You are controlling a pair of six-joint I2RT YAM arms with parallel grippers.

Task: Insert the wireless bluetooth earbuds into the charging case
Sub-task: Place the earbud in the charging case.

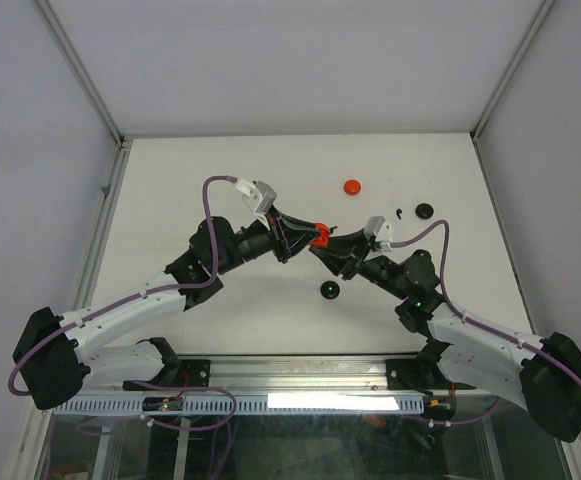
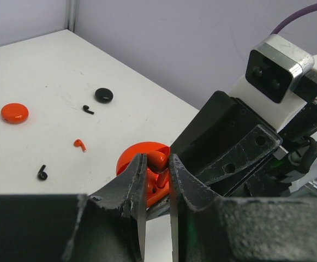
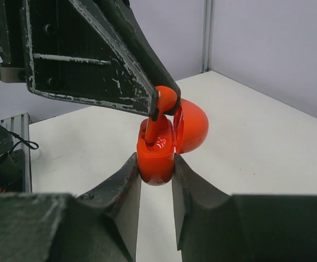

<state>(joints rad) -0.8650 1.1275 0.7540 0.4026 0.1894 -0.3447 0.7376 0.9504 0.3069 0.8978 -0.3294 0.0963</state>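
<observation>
A red earbud pinched in the left hand is poised in the open charging case gripped by the right hand — a straight, gentle push is needed next.

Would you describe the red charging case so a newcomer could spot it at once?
At the middle of the white table the two arms meet tip to tip. There the right gripper pinches the red charging case while the left gripper holds a red earbud at its top. Unlike the red disc and black disc lying loose beyond, it is gripped, lid open.
</observation>
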